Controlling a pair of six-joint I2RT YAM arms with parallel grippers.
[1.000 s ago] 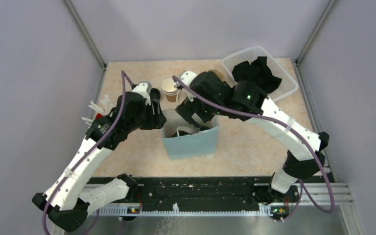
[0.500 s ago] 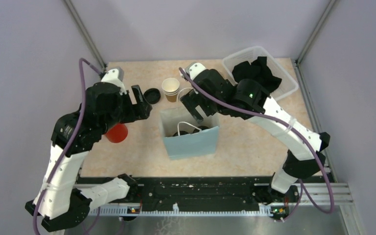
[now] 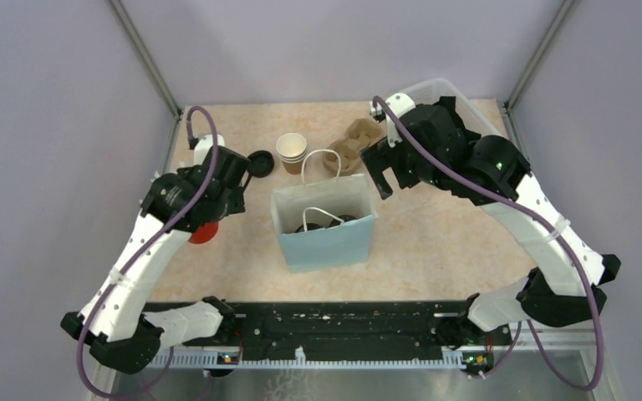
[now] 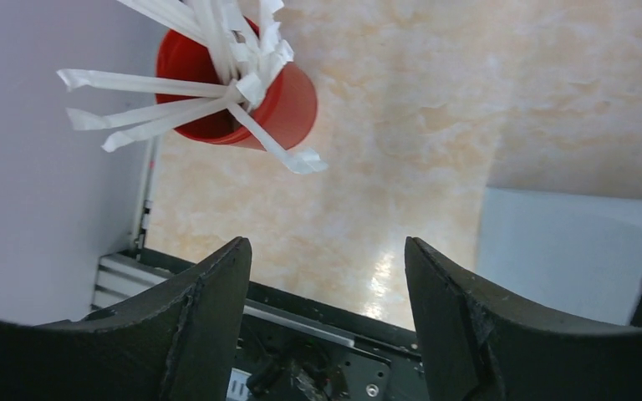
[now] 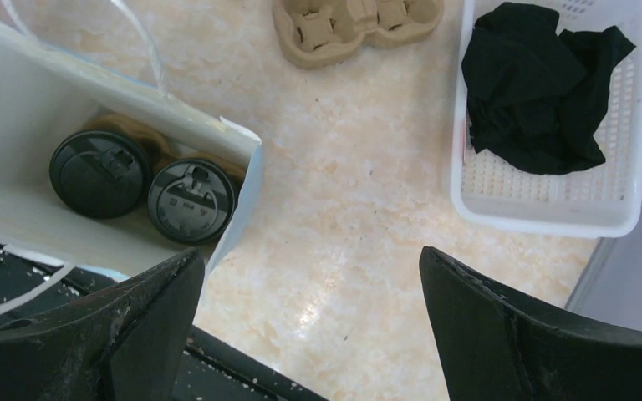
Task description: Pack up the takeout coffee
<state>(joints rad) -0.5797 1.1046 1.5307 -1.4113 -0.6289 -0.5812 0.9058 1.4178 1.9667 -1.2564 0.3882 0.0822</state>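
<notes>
The paper bag (image 3: 326,242) stands open at the centre of the table (image 4: 401,125), nearest the arm bases. On its floor, side by side, sit one lidded cup (image 5: 100,173) and the second lidded cup (image 5: 191,200), the latter just beside the bag's end wall.

The right gripper (image 5: 309,284) hangs off the bag's 1 o'clock corner, fingers wide apart and empty. In its wrist view the cups lie at 10 o'clock, clear of both fingers.

The left gripper (image 4: 326,276), at the bag's 10 o'clock, is likewise spread and empty. The red cup (image 4: 259,100) of white sticks is at its 8 o'clock, with bare tabletop below.

Farther off at 12 o'clock are an open paper cup (image 3: 291,152), a loose black lid (image 3: 259,161) and the cardboard carrier (image 3: 355,144). A white basket (image 5: 552,209) of black cloth (image 5: 535,92) sits at 2 o'clock.
</notes>
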